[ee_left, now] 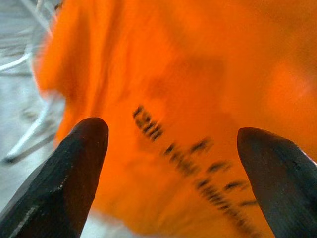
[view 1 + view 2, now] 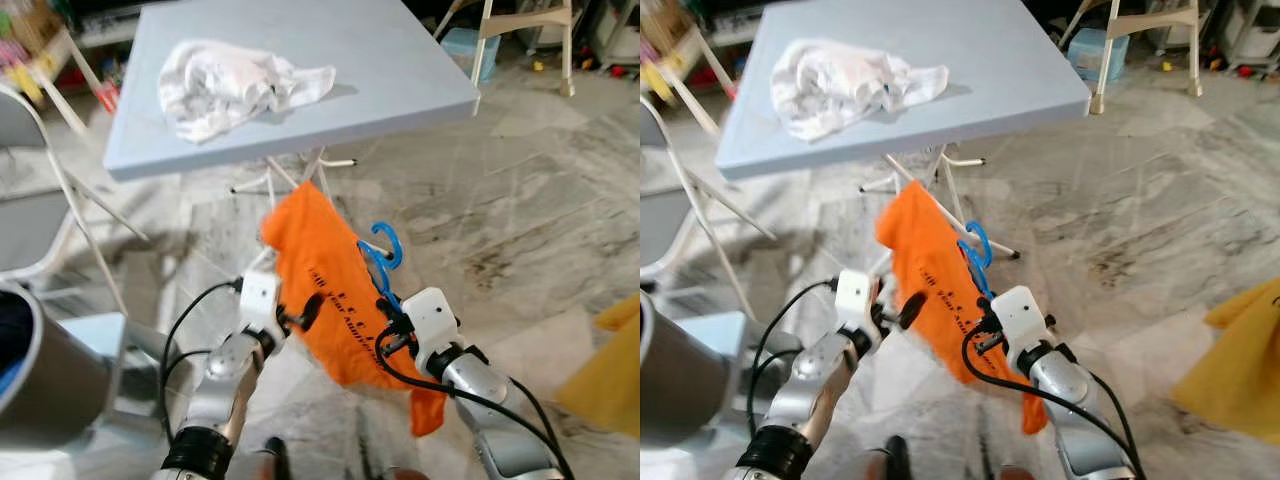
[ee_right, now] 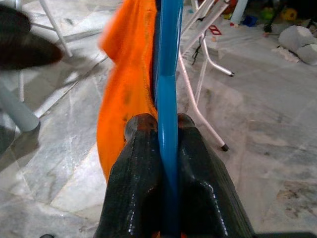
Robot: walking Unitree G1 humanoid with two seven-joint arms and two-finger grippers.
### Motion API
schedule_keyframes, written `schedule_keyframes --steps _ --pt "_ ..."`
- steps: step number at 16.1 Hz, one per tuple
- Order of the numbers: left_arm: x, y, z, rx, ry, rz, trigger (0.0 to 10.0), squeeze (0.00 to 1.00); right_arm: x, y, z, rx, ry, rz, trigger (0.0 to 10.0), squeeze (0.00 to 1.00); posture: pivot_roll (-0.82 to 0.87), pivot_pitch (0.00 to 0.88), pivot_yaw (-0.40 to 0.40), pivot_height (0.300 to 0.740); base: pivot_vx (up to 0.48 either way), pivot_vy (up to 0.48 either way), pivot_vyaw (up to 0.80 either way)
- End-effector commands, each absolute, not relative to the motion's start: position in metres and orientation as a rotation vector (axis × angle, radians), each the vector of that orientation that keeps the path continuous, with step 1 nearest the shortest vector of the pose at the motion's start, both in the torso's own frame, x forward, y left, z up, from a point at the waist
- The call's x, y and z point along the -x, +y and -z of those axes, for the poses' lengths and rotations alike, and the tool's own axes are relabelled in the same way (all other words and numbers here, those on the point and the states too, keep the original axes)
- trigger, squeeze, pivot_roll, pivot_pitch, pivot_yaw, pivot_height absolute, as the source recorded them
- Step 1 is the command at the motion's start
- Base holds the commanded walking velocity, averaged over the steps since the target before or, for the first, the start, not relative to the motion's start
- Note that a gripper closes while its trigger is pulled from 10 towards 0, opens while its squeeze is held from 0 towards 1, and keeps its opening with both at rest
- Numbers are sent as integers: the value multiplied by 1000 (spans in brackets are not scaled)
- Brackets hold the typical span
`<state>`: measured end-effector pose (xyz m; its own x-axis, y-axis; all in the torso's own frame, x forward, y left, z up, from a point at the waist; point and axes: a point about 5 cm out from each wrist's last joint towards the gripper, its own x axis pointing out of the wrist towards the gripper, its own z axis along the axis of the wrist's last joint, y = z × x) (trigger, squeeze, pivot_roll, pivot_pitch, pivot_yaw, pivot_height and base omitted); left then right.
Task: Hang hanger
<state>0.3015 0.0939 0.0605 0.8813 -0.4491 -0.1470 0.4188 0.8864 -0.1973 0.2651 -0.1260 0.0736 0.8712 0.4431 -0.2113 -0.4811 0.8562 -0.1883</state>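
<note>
Grey round bin [image 2: 40,370] sits at the far left edge, with something dark and a bit of blue showing inside it, can't really tell what. Behind it there's a white metal folding chair [image 2: 45,190]. Moving right, a pale blue square folding table [image 2: 400,60] stands on white legs, with a crumpled white cloth [image 2: 235,82] lying on top, toward the robot's left side of it.

In front of the table, over the grey marbled floor [image 2: 520,230], the two arms are up. The left gripper [image 1: 171,148] has its two black fingers [image 1: 69,173] spread wide apart, holding nothing, pointed right at the orange t-shirt with dark printed lettering [image 2: 325,290] and just beside the fabric.

That shirt hangs on the blue plastic hanger [image 2: 385,255], whose hook sticks up above the collar. The right gripper [image 3: 161,126] is clamped tight on the blue hanger bar, fingers pressed against it on both sides, so the hanger and shirt are up in the air between the two arms, below the table's near edge.

Far right, a yellow cloth [image 2: 605,370] hangs above the floor, and a white stool's legs [image 2: 525,40] show at the top.
</note>
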Motion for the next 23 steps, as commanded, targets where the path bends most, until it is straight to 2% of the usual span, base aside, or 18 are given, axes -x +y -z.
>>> schedule_keyframes --steps 1,3,7,14,15,16,17,18,19,23 --pt "-301 99 -64 183 188 461 10000 0 -265 -117 -81 225 121 -502 10000 0 -138 224 48 740 0 0 0" --pt "-304 84 -81 250 152 561 10000 0 -267 -111 -79 230 124 -503 10000 0 -137 224 49 740 0 0 0" --pt "-308 75 -93 311 160 636 10000 0 -266 -103 -79 237 117 -524 10000 0 -145 223 63 740 0 0 0" --pt "-319 77 -89 333 207 572 10000 0 -261 -100 -78 237 121 -551 10000 0 -155 225 66 740 0 0 0" --pt "-320 79 -87 332 218 552 9529 0 -261 -100 -79 239 120 -553 10000 0 -161 223 62 740 0 0 0" --pt "-321 79 -87 342 221 544 8314 0 -261 -101 -79 240 119 -552 10000 0 -161 223 62 740 0 0 0" --pt "-321 79 -86 347 231 544 4196 0 -262 -101 -80 240 115 -551 10000 0 -162 222 60 740 0 0 0" --pt "-322 79 -86 346 229 543 3137 0 -263 -101 -82 240 112 -552 10000 0 -162 222 60 740 0 0 0" --pt "-323 80 -85 352 231 535 0 0 -262 -100 -82 240 111 -554 10000 0 -161 223 60 740 0 0 0" --pt "-329 87 -81 327 242 487 0 0 -262 -101 -81 243 113 -550 10000 0 -163 222 66 740 0 0 0"
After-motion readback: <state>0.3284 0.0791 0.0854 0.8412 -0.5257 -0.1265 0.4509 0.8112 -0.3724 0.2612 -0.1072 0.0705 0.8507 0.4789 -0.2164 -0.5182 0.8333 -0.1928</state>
